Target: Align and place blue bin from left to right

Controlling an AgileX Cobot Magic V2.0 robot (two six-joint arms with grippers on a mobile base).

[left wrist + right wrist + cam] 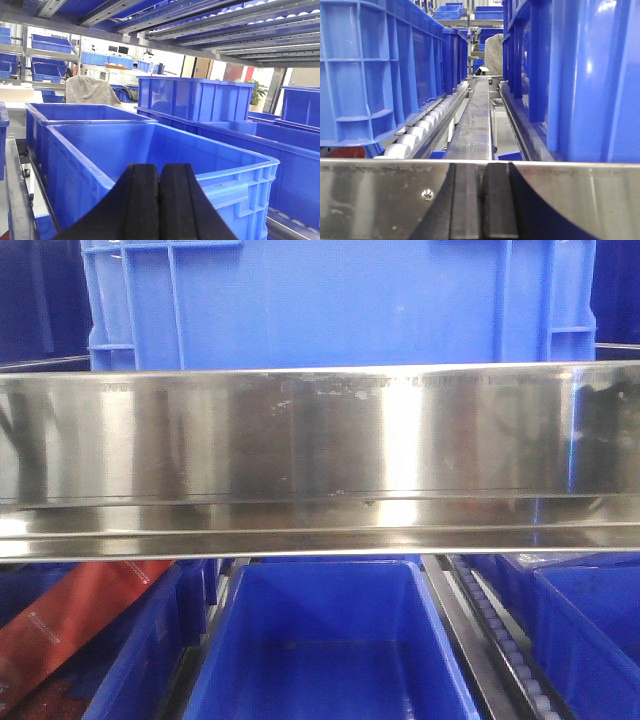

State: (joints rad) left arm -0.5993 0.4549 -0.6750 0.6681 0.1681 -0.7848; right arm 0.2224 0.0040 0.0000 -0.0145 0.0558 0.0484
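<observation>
The blue bin [340, 300] stands on the upper shelf behind a steel rail [320, 430]; it has a smooth wall and ribs near its corners. In the right wrist view a smooth-walled blue bin [585, 75] fills the right side. My right gripper [483, 170] is shut and empty, low against the steel rail [380, 200]. My left gripper [160, 170] is also shut and empty, just in front of the same open blue bin. Neither gripper shows in the front view.
A ribbed blue crate [375, 70] sits on white rollers [415, 135] left of a steel divider [477, 125]. Lower-shelf crates [330, 640] lie below the rail, with a red packet [70, 620] at left. Roller tracks [200, 25] run overhead in the left wrist view.
</observation>
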